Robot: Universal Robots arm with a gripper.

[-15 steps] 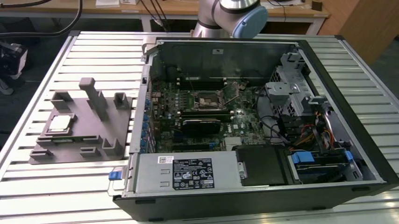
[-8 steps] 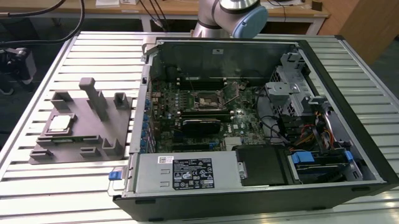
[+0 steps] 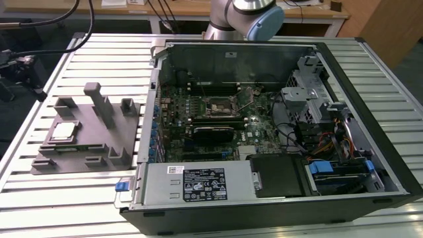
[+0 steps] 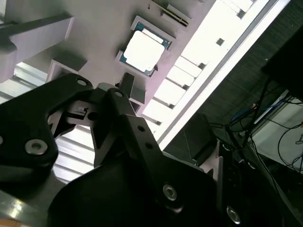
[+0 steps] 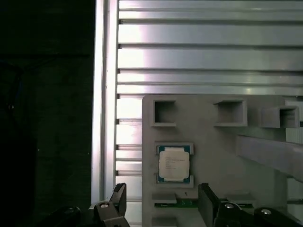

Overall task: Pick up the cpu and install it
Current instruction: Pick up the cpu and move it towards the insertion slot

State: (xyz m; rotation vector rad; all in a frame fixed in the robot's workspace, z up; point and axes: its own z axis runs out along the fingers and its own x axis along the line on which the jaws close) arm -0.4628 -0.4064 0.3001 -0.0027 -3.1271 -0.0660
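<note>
Though the gripper [image 5: 162, 204] hangs over the grey tray [image 3: 91, 133], its two fingers are spread apart with nothing between them. The cpu [image 5: 173, 163] lies untouched just beyond their tips in the first wrist view. Seen from the room, the cpu [image 3: 64, 131] sits flat in a shallow recess of that tray, which rests on the slatted bench [image 3: 86, 198] to the exterior view's left of the open computer case [image 3: 264, 214]. It is well apart from the square socket [image 3: 218, 104] on the board inside the case, so nothing of the install is done.

I judge the chip light and quite stiff: a thin, flat square whose pale metal top plate glares in the second wrist view [image 4: 143, 49] and looks smooth, probably slippery. Small raised lips hug two opposite sides of it. The other two sides look free (the fingers seem roughly lined up with those). Those free edges therefore seem the place to take hold, low enough to catch the thin greenish board under the plate. Its underside is hidden, but I would guess it is the delicate face, so a gentle squeeze with the chip kept level looks wise.
</note>
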